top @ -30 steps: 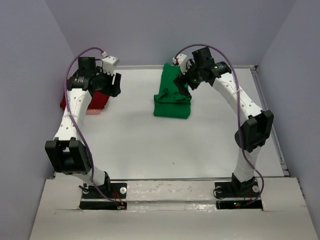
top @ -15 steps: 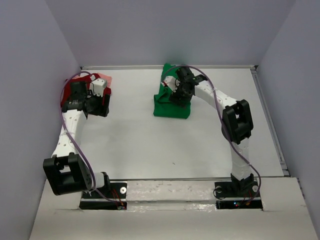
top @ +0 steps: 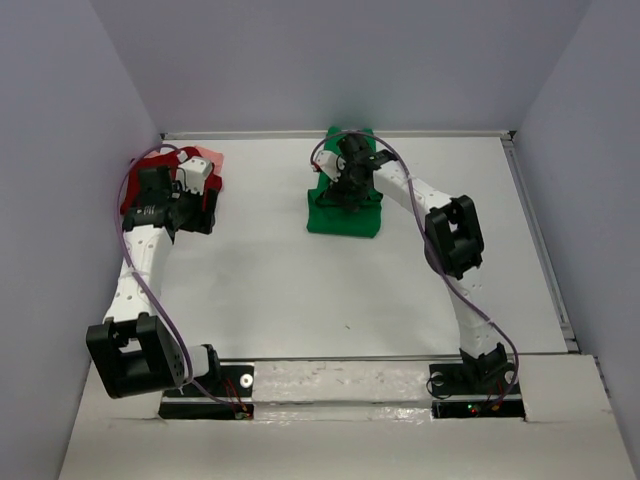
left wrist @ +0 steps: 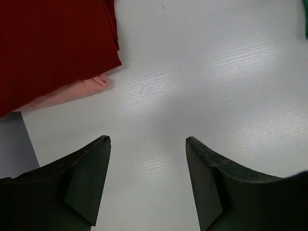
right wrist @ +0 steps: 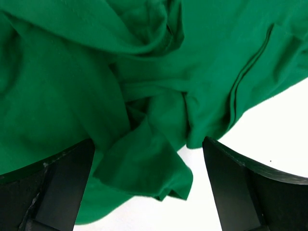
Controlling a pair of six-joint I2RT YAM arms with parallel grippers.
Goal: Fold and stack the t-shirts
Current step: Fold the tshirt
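Observation:
A bright green t-shirt [top: 345, 215] lies crumpled at the back middle of the table. My right gripper [top: 347, 188] hangs open just over it. In the right wrist view a loose fold of the green t-shirt [right wrist: 144, 72] lies between the spread fingers of the right gripper [right wrist: 149, 144], not pinched. At the back left a dark red t-shirt [top: 135, 190] rests on a pale pink one [top: 208, 160]. My left gripper [top: 200, 215] stands open beside them. The left wrist view shows the red t-shirt [left wrist: 53, 43], the pink edge [left wrist: 72, 94] and bare table between the left gripper's [left wrist: 148, 139] fingers.
The white table [top: 300, 290] is boxed in by grey walls at the left, back and right. A raised rim runs along its right edge [top: 545, 250]. Both arm bases sit at the near edge.
Both arms have dropped lower. The left gripper came down beside the red and pink pile. The right gripper shifted left and down onto the green t-shirt.

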